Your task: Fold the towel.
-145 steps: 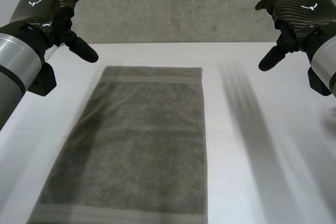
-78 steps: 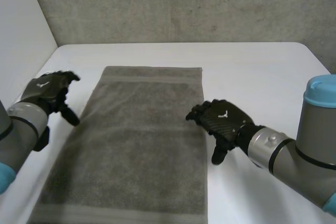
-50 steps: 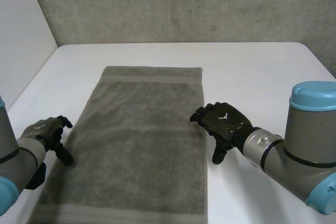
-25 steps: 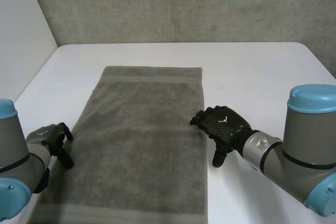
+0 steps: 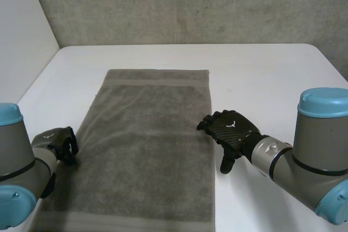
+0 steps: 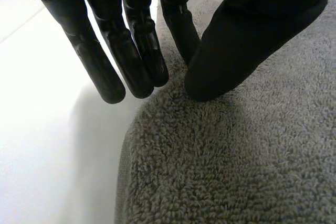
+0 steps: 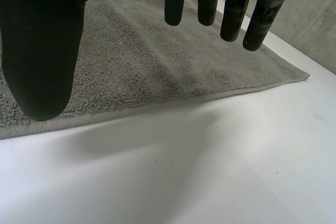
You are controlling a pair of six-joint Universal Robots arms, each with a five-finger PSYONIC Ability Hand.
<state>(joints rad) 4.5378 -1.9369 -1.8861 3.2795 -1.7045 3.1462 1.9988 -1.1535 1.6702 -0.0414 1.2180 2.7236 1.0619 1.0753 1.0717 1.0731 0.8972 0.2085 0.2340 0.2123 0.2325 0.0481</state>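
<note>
Grey terry towel (image 5: 147, 145) lies flat and lengthwise on the white table (image 5: 266, 74). One short end points towards the concrete wall (image 5: 190, 4) and the other towards me.

My left hand (image 5: 58, 144) sits low at the towel's left long edge, nearer the end closest to me. From that wrist I see my thumb (image 6: 236, 45) bearing down on the pile right at the edge. Its tip meets the nearest finger, and the edge of the cloth is nipped between the two. The towel bulges up a little just there. The rest of that hand's fingers (image 6: 131, 51) reach straight down just beside the cloth, over bare table.

My right hand (image 5: 229, 130) is at the opposite long edge, about halfway along it. Its fingers are straight and held well apart from the thumb, with nothing in them. They hang over the towel's right border, and the thumb is above the bare table just outside the hem. I cannot tell whether any fingertip of this hand touches the towel.
</note>
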